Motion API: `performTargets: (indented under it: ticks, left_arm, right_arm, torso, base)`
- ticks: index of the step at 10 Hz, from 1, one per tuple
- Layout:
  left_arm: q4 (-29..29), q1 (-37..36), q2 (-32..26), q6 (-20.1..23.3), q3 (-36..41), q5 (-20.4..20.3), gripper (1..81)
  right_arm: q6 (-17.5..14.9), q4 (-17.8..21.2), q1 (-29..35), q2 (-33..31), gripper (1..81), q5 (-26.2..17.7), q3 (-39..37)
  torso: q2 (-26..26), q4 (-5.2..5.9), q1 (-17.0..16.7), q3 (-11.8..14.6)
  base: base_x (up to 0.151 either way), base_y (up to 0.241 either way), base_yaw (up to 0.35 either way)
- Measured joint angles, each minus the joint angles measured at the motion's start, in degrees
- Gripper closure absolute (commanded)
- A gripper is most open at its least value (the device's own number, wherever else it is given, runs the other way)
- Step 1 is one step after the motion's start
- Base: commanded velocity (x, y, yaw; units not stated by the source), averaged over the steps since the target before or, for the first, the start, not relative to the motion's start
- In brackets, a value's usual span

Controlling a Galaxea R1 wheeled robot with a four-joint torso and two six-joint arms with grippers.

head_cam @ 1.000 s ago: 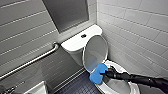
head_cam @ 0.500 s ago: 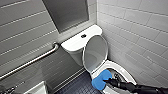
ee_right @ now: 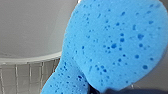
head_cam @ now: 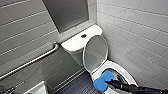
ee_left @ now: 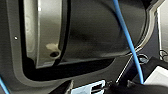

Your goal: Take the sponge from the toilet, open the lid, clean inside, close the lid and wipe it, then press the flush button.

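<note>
- The lid (head_cam: pixel 96 53) stands open and leans on the tank (head_cam: pixel 73 44), at 11 o'clock from the toilet bowl (head_cam: pixel 125 71). I judge that cleaning inside is the step in hand.
- The right end effector (head_cam: pixel 110 82) pinches the sponge (head_cam: pixel 101 83), which sits at the bowl's rim, about 7 o'clock.
- The next move, I think, calls for a firm pinch and a deeper reach toward 1 o'clock, pressing the sponge on the inner wall.

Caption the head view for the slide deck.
Right gripper holds the blue sponge at the bowl of the white toilet, lid raised.
</note>
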Motion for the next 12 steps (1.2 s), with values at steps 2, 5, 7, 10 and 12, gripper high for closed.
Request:
performTargets:
  ticks: [2, 5, 7, 10, 12]
  left_arm:
    - [0.0, 0.0, 0.0, 0.0, 0.0, 0.0, 1.0]
    - [0.0, 0.0, 0.0, 0.0, 0.1, 0.0, 1.0]
    - [0.0, 0.0, 0.0, 0.0, 0.1, 0.0, 1.0]
    - [0.3, 0.0, -0.1, 0.0, 0.5, 0.0, 1.0]
    - [0.3, 0.1, -0.6, 0.0, 1.4, 0.0, 1.0]
  right_arm:
    - [0.0, 0.0, -1.0, -5.3, 81.1, 0.1, 3.5]
    - [0.0, -0.1, -2.6, -13.4, 81.1, 0.4, 9.5]
    - [-0.1, -0.3, -5.4, -17.6, 81.1, 0.7, 12.3]
    - [-0.2, -0.3, -7.6, -23.5, 81.1, 1.1, 16.3]
    - [-0.4, -0.4, -10.4, -26.5, 81.1, 1.5, 18.2]
  torso:
    - [0.0, 0.0, 0.0, 0.0]
    - [0.0, 0.0, 0.0, 0.0]
    - [0.0, 0.0, 0.0, 0.0]
    - [0.0, 0.0, 0.0, 0.0]
    - [0.0, 0.0, 0.0, 0.0]
  base:
    - [0.0, 0.0, 0.0]
    - [0.0, 0.0, 0.0]
    - [0.0, 0.0, 0.0]
    - [0.0, 0.0, 0.0]
    - [0.0, 0.0, 0.0]
